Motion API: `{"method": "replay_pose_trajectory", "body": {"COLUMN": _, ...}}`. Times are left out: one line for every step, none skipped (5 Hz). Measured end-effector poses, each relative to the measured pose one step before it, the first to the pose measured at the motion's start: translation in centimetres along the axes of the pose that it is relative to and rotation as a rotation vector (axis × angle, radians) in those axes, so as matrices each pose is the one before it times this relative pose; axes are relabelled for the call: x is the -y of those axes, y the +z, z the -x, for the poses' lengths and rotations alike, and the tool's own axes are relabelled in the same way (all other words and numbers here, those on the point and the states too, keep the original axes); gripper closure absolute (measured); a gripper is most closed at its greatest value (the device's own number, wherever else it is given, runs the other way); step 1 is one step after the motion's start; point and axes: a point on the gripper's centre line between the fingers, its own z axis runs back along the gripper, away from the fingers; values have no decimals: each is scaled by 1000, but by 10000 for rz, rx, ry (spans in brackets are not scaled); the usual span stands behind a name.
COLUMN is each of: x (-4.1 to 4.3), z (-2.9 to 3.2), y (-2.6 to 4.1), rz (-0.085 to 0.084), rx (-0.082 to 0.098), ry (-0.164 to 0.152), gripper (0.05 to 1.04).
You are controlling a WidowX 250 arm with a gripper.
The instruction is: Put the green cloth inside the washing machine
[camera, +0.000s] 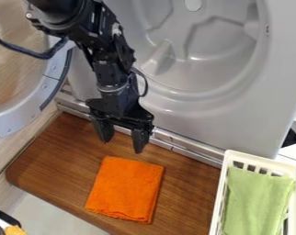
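The green cloth [255, 202] lies in a white slotted basket [223, 193] at the lower right, spread over its inside. My gripper [122, 141] hangs open, pointing down, left of centre over the upper part of the wooden board, with nothing between its fingers. It is well up and to the left of the green cloth. The washing machine's grey drum [206, 59] stands open behind the gripper, at the upper middle and right.
An orange cloth [126, 189] lies flat on the wooden board [52, 170], just below the gripper. The machine's round door [21, 112] is swung open at the left. A metal rail [196, 153] runs between board and machine.
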Motion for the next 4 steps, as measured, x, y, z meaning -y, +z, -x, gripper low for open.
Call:
{"method": "replay_pose_trajectory", "body": {"x": 206, "z": 360, "y": -488, "rz": 34, "rx": -249, "ry": 32, "gripper": 84}}
{"method": "replay_pose_trajectory", "body": {"x": 4037, "z": 45, "y": 692, "rz": 109, "rx": -116, "ry": -1206, "gripper": 84}}
{"method": "replay_pose_trajectory", "body": {"x": 4907, "z": -1919, "y": 2595, "rz": 200, "rx": 696, "ry": -1770, "gripper": 84}}
{"method": "replay_pose_trajectory", "body": {"x": 4488, "z": -2788, "y": 408, "rz": 721, "rx": 544, "ry": -1844, "gripper": 84}}
